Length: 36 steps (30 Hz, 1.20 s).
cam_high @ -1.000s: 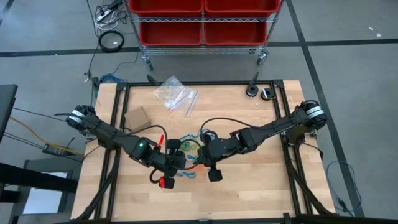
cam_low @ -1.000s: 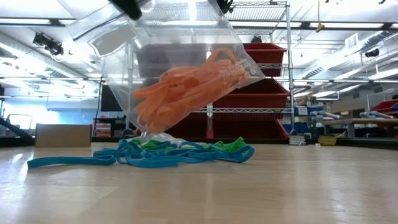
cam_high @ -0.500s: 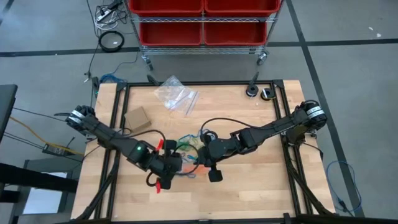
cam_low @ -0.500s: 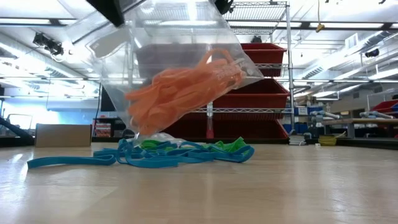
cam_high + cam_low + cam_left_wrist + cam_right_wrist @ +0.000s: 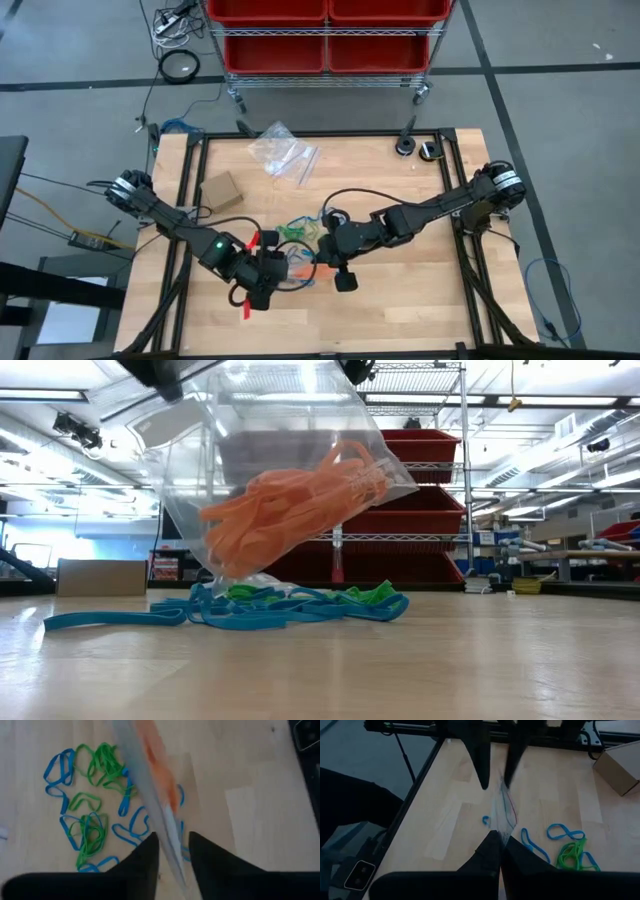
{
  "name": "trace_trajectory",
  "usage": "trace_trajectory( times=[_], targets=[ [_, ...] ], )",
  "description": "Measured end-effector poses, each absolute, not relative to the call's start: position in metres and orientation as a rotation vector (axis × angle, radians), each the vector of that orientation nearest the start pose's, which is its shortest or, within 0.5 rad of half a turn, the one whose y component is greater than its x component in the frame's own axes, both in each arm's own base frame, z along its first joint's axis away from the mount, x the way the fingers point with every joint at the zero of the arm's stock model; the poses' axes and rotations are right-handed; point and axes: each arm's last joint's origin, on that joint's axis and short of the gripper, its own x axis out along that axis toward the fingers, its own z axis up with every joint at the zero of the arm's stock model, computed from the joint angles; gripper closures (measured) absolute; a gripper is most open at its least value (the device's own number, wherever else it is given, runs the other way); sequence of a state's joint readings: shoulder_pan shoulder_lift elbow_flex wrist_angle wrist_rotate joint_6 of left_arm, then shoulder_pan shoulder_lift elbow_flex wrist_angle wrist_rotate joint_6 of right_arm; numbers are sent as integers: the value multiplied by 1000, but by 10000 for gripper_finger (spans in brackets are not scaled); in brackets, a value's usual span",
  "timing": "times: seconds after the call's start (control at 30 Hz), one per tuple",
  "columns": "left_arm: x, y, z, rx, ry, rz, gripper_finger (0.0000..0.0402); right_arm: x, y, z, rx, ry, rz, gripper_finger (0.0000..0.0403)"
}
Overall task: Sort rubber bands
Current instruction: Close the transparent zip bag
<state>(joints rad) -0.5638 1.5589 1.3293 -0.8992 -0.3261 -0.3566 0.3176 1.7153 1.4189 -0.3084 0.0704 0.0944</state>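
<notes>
Low view shows the rubber bands in two groups: the orange rubber bands (image 5: 295, 510) are bunched inside a clear bag (image 5: 230, 450) that hangs above the table, and the blue and green rubber bands (image 5: 290, 605) lie loose in a heap on the wood under it, near the middle of the table (image 5: 400, 300).

The right gripper (image 5: 497, 845) pinches one top edge of the bag with its fingers fully closed on the plastic. The left gripper (image 5: 172, 851) stands at the other top edge; its two fingers are a little apart, with the plastic sheet passing between them, so it seems to be letting go of the bag or taking a new hold.

For this step I think the mouth of the bag must stay upward, so no orange band falls back onto the heap. The left gripper should move only a little, because the bag now hangs mainly from the right one.

Toward the front edge of the table the wood is free. Near the back edge lie some spare clear bags (image 5: 283, 152), and a small cardboard box (image 5: 222, 190) sits near the left edge, both well apart from the heap.
</notes>
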Motion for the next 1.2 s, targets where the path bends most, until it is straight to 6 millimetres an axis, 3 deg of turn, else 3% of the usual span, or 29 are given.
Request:
trace_trajectory(
  times=[0.17, 0.3, 0.43, 0.53, 0.7, 0.87, 1.0, 1.2],
  targets=[
    [264, -157, 283, 149, 1056, -3, 235, 371, 120, 296, -26, 605, 211, 403],
    [262, -156, 279, 156, 1077, 7, 234, 371, 120, 296, -25, 605, 211, 403],
    [258, -153, 260, 163, 1121, 33, 246, 371, 120, 296, -24, 605, 214, 403],
    [258, -153, 245, 139, 1117, 13, 276, 371, 120, 296, -25, 605, 214, 403],
    [259, -155, 234, 125, 1085, -7, 386, 371, 120, 296, -25, 605, 213, 403],
    [261, -155, 235, 122, 1061, -7, 397, 371, 119, 296, -25, 605, 212, 403],
    [261, -158, 235, 63, 1070, -28, 367, 371, 118, 296, -20, 604, 195, 403],
    [251, -157, 244, 80, 1030, 66, 258, 371, 112, 294, -29, 624, 144, 403]
  ],
)
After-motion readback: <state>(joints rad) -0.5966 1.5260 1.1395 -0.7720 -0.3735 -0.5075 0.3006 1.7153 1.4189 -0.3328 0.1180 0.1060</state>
